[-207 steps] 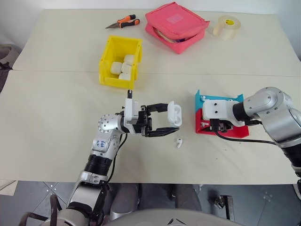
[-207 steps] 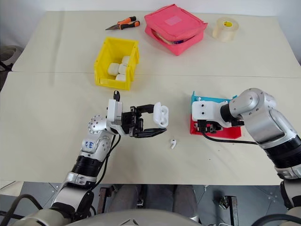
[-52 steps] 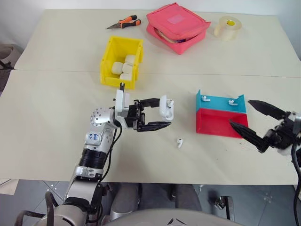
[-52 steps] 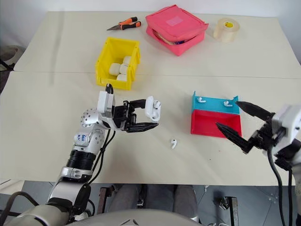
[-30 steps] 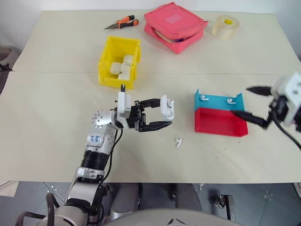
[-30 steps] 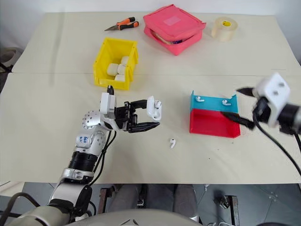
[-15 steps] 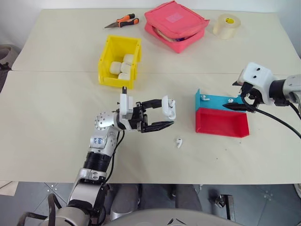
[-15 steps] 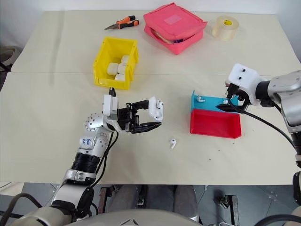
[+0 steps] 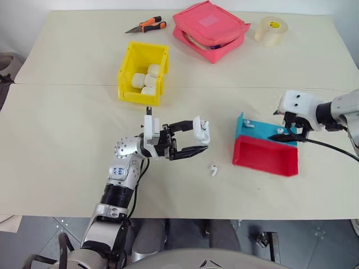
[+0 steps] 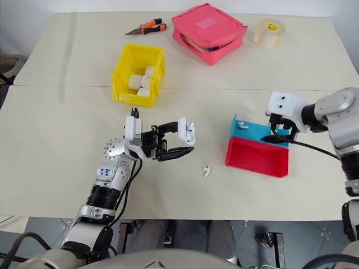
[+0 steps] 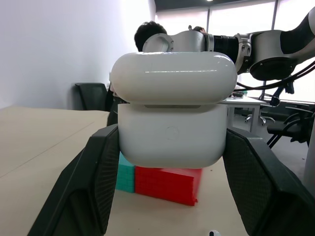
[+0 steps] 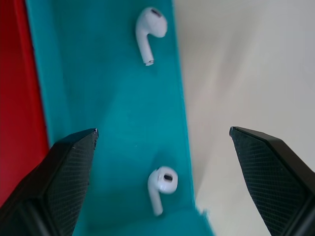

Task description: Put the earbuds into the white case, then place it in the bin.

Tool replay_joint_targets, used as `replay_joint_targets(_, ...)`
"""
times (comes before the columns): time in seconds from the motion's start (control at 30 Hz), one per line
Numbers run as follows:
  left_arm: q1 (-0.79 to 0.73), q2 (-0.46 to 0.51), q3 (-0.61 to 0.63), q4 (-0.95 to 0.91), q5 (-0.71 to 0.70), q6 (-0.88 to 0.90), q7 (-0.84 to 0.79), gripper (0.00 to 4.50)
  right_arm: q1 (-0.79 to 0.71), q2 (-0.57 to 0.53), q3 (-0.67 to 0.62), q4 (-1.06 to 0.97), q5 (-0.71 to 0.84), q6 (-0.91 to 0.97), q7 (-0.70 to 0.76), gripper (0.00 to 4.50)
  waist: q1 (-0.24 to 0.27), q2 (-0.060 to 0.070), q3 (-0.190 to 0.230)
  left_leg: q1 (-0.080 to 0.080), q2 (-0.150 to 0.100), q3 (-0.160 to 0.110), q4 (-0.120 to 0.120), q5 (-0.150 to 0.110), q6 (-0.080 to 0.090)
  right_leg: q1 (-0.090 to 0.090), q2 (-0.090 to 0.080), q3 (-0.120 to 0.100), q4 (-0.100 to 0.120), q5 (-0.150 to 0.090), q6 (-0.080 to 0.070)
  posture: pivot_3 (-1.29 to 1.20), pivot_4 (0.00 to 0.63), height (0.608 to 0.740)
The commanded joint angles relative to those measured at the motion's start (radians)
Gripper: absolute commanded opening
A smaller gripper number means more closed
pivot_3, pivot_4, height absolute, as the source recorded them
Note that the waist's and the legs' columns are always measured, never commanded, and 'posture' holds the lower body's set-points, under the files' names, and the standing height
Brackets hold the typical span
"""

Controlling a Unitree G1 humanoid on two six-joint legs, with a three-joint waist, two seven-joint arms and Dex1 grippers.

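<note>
Right pincer (image 12: 162, 142) opened wide over blue tray (image 12: 106, 98) earbuds (image 12: 160, 188); left pincer (image 9: 197, 140) holds glossy white case (image 11: 172, 110).

The left gripper (image 9: 197, 140) holds the white case (image 9: 201, 129) up over the table (image 9: 56, 140). One earbud (image 9: 213, 170) lies just below it. The right gripper (image 9: 283, 136) is over the blue tray (image 9: 249, 127), which touches the red tray (image 9: 263, 157). The yellow bin (image 9: 143, 73) sits farther back.

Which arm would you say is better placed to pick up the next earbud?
The right: its open gripper hangs over two earbuds in the blue tray, while the left gripper holds the case.
</note>
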Motion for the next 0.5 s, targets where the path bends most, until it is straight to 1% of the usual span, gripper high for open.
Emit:
replay_joint_targets(0.03, -0.004, 0.000, -0.001, -0.034, -0.004, -0.019, 0.000, 2.77, -0.009, -0.026, -0.025, 0.004, -0.021, -0.009, 0.012, 4.49, -0.001, 0.000, 0.000, 0.000, 0.000, 0.000, 0.000, 0.000, 0.000, 0.000, 0.000, 0.000, 0.000, 0.000, 0.000, 0.00, 0.150, 0.740)
replay_joint_targets(0.13, -0.006, -0.003, -0.003, -0.032, -0.006, -0.018, 0.001, 2.77, -0.013, -0.035, -0.029, 0.017, -0.039, -0.013, 0.019, 4.49, 0.000, 0.000, 0.000, 0.000, 0.000, 0.000, 0.000, 0.000, 0.000, 0.000, 0.000, 0.000, 0.000, 0.000, 0.000, 0.00, 0.150, 0.740)
replay_joint_targets(0.33, -0.005, -0.006, -0.006, -0.029, -0.005, -0.018, -0.002, 2.77, 0.007, -0.072, -0.029, 0.006, -0.070, 0.049, 0.030, 4.49, 0.001, 0.000, 0.000, 0.000, 0.000, 0.000, 0.000, 0.000, 0.000, 0.000, 0.000, 0.000, 0.000, 0.000, 0.000, 0.00, 0.150, 0.740)
replay_joint_targets(0.5, -0.011, -0.009, -0.008, -0.022, -0.005, -0.019, -0.006, 2.77, 0.012, -0.063, -0.027, 0.018, -0.077, 0.054, 0.029, 4.49, -0.001, 0.000, 0.000, 0.000, 0.000, 0.000, 0.000, 0.000, 0.000, 0.000, 0.000, 0.000, 0.000, 0.000, 0.000, 0.00, 0.150, 0.740)
